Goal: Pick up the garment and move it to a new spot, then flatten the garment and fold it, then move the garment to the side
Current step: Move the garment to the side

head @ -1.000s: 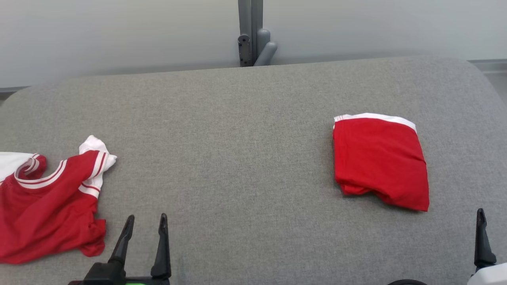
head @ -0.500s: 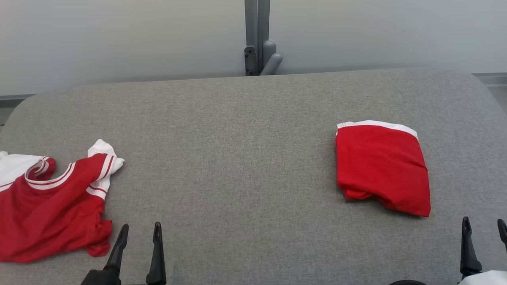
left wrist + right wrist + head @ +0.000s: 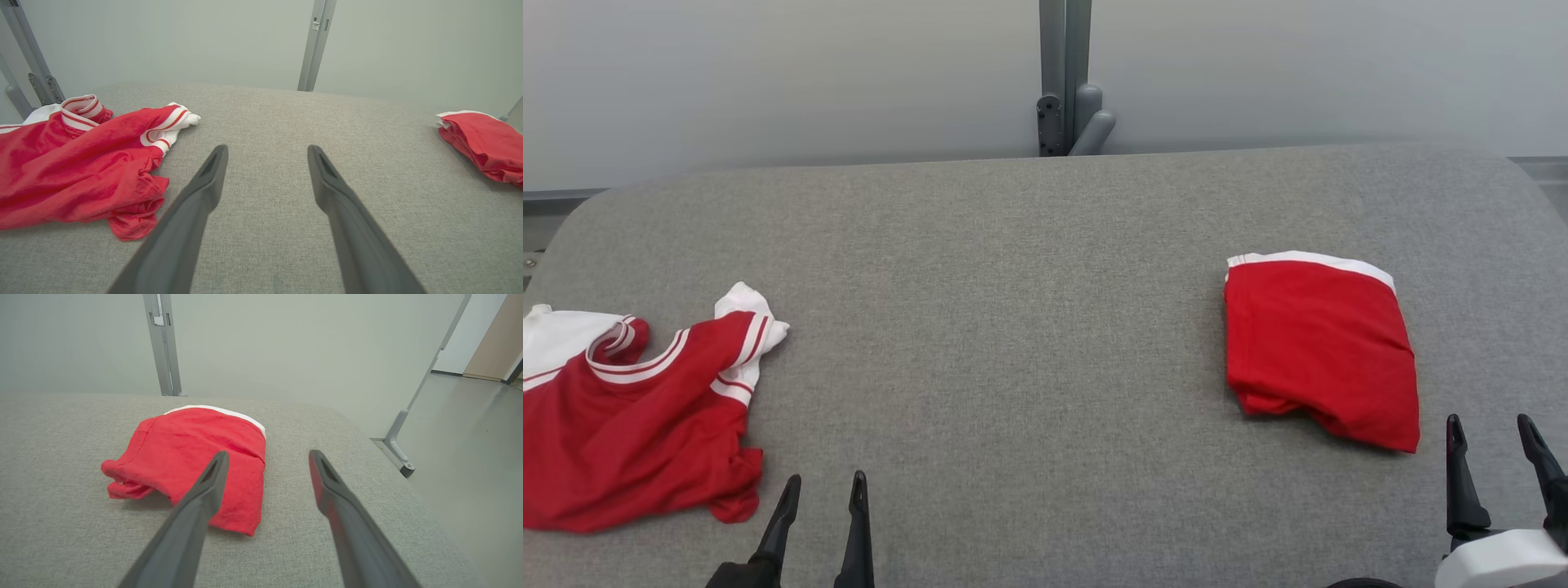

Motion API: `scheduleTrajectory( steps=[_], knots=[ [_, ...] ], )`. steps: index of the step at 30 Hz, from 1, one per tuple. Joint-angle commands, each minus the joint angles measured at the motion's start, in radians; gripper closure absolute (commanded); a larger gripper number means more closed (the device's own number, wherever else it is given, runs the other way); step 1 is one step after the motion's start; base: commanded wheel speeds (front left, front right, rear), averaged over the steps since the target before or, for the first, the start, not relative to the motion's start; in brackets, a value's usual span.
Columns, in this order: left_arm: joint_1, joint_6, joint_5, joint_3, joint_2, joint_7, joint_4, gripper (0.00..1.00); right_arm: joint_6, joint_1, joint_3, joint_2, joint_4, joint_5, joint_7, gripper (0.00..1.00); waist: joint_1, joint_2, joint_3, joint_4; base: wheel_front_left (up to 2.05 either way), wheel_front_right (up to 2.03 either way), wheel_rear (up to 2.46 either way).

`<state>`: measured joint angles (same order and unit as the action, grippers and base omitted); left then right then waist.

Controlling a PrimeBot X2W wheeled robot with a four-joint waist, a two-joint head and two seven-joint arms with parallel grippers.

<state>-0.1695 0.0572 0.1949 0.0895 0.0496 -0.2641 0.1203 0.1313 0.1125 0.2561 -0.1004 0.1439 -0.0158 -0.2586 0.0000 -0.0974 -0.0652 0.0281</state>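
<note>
A crumpled red and white garment lies at the left of the grey padded table; the left wrist view has this crumpled garment at its left. A folded red garment with a white edge rests at the right, and it lies just ahead of the fingers as the folded garment in the right wrist view. My left gripper is open and empty near the front edge, right of the crumpled garment, its fingers over bare fabric. My right gripper is open and empty, just right of the folded garment's near corner, fingers spread.
A grey metal post with a bracket rises behind the table's far edge against a pale wall. The table's right edge drops to a bare floor with a frame foot. Open grey fabric spans the table's middle.
The head camera has shifted, so the whole scene sits lower and further right. My right gripper has come further into view, both fingers now showing. The garments lie unchanged.
</note>
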Motion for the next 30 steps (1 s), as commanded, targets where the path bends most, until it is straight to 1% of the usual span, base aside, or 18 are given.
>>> scheduleTrajectory(
  steps=[1, 8, 18, 26, 30],
  knots=[
    [0.003, 0.004, 0.005, -0.002, 0.002, 0.000, 0.003, 0.00, -0.001, -0.009, -0.004, -0.004, 0.003, -0.004, -0.006, 0.00, 0.0000, 0.0000, 0.000, 0.005, 0.00, 0.00, 0.00],
    [0.003, 0.006, 0.008, -0.001, 0.002, 0.000, 0.009, 0.00, -0.001, -0.008, -0.011, 0.000, 0.010, -0.005, -0.006, 0.00, 0.0000, 0.0000, 0.004, 0.015, 0.00, 0.00, 0.00],
    [0.004, 0.006, 0.002, -0.004, 0.002, 0.000, 0.009, 0.00, -0.001, -0.017, -0.051, 0.006, 0.019, -0.020, -0.006, 0.00, 0.0000, 0.0000, 0.009, 0.019, 0.00, 0.00, 0.00],
    [0.009, -0.002, 0.010, -0.003, 0.002, 0.000, 0.009, 0.00, -0.001, -0.028, -0.068, 0.003, 0.024, -0.025, -0.006, 0.00, 0.0000, 0.0000, 0.008, 0.019, 0.00, 0.00, 0.00],
    [0.000, -0.006, 0.015, -0.006, 0.002, 0.000, 0.008, 0.00, -0.001, -0.042, -0.075, 0.004, 0.026, -0.061, -0.006, 0.00, 0.0000, 0.0000, 0.010, 0.012, 0.00, 0.00, 0.00]
  ],
)
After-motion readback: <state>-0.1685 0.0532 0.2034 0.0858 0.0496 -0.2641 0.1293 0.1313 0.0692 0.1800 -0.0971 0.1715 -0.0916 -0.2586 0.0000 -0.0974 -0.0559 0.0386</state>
